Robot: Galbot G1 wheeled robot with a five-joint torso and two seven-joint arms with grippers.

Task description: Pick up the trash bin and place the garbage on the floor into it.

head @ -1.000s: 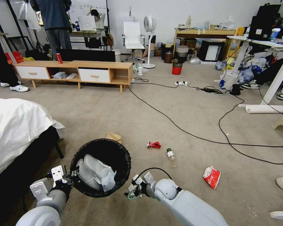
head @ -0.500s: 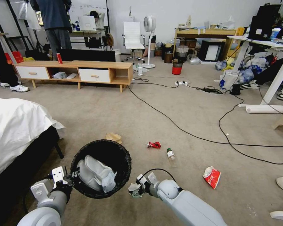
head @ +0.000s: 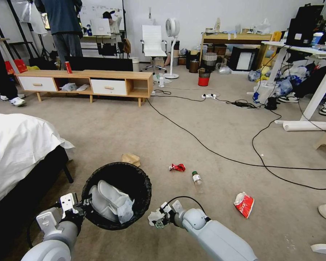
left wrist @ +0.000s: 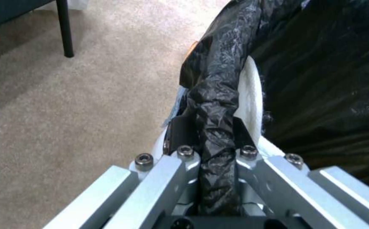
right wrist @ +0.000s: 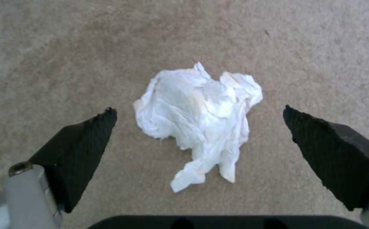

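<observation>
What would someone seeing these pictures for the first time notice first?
Probably the trash bin, black-lined and already holding white tissues, gripped at its rim by the left gripper beside the bed. Next, the right gripper, open directly over a crumpled white tissue on the floor. Beyond, a red wrapper, a small bottle and a red-and-white packet litter the carpet.

Head view high, wide; wrist views close, sharing floor (head: 134, 123).

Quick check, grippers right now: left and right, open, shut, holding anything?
Left gripper: shut on the trash bin rim.
Right gripper: open, holding nothing, above a white tissue on the floor.
</observation>
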